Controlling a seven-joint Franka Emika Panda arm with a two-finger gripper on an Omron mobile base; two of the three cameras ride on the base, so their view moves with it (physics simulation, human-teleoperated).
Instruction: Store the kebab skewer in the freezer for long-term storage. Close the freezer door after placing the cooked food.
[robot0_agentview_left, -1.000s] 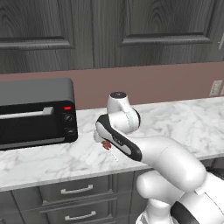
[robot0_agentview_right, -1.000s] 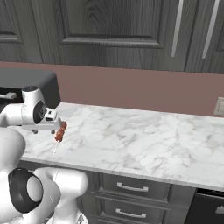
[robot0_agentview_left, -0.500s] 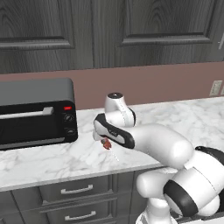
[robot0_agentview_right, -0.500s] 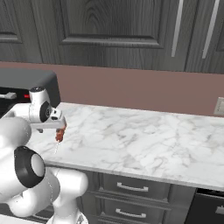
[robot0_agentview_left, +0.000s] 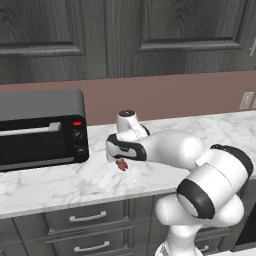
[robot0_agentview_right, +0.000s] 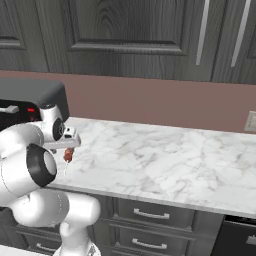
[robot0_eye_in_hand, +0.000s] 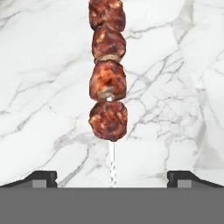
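Hand view looks straight down on one kebab skewer (robot0_eye_in_hand: 108, 74) lying on the marble counter (robot0_eye_in_hand: 43, 87): four reddish-brown meat chunks in a row on a thin pale stick, whose bare end points down the picture between the two dark finger tips (robot0_eye_in_hand: 41, 177). Those tips stand wide apart, one at each side, and touch nothing; the skewer lies free between them. From the left base view, the gripper (robot0_agentview_left: 120, 157) hangs just over the skewer (robot0_agentview_left: 121, 164) near the counter's front edge, with one black toaster oven (robot0_agentview_left: 40, 131) to its left on the counter. From the right base view, the skewer (robot0_agentview_right: 68, 156) sits just below the hand. Compared with a second ago, the arm has folded lower and the hand has come down closer to the skewer, which has not shifted.
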